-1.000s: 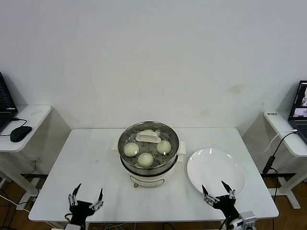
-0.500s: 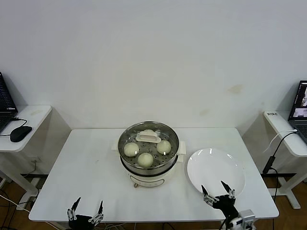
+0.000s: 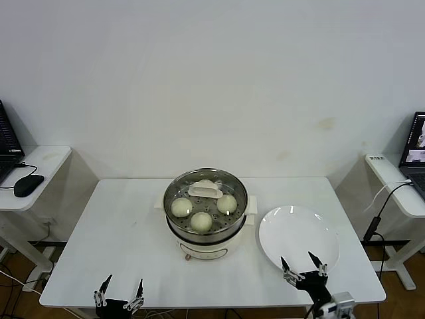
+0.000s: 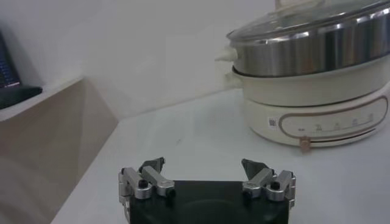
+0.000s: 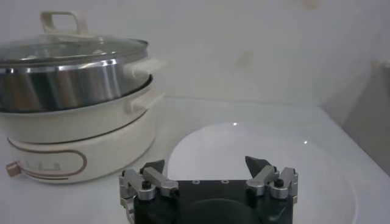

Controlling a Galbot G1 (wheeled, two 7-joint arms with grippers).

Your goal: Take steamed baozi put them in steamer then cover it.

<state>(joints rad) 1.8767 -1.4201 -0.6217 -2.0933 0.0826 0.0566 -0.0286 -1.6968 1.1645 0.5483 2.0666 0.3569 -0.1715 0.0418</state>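
The steamer [image 3: 206,222] stands mid-table, a steel basket on a cream pot base. The clear glass cover [image 3: 219,185] sits on it, its cream handle [image 3: 205,191] on top. Through the glass I see several cream-white baozi [image 3: 181,207], one partly hidden behind the handle. My left gripper [image 3: 123,282] hangs open and empty by the table's front edge, left of the steamer [image 4: 317,55]. My right gripper [image 3: 297,259] is open and empty at the near rim of the white plate [image 3: 299,232]. The wrist views show both left gripper [image 4: 203,163] and right gripper [image 5: 205,162] with jaws wide apart.
The flat white plate [image 5: 262,152] lies to the right of the steamer [image 5: 67,79] with nothing on it. Side desks stand off both ends of the table, one with a mouse [image 3: 28,185], one with a laptop [image 3: 416,149]. A cable [image 3: 385,199] hangs at the right.
My left gripper has drawn back toward the table's front edge and sits lower in view. The right gripper has barely shifted. The steamer, cover and plate are unchanged.
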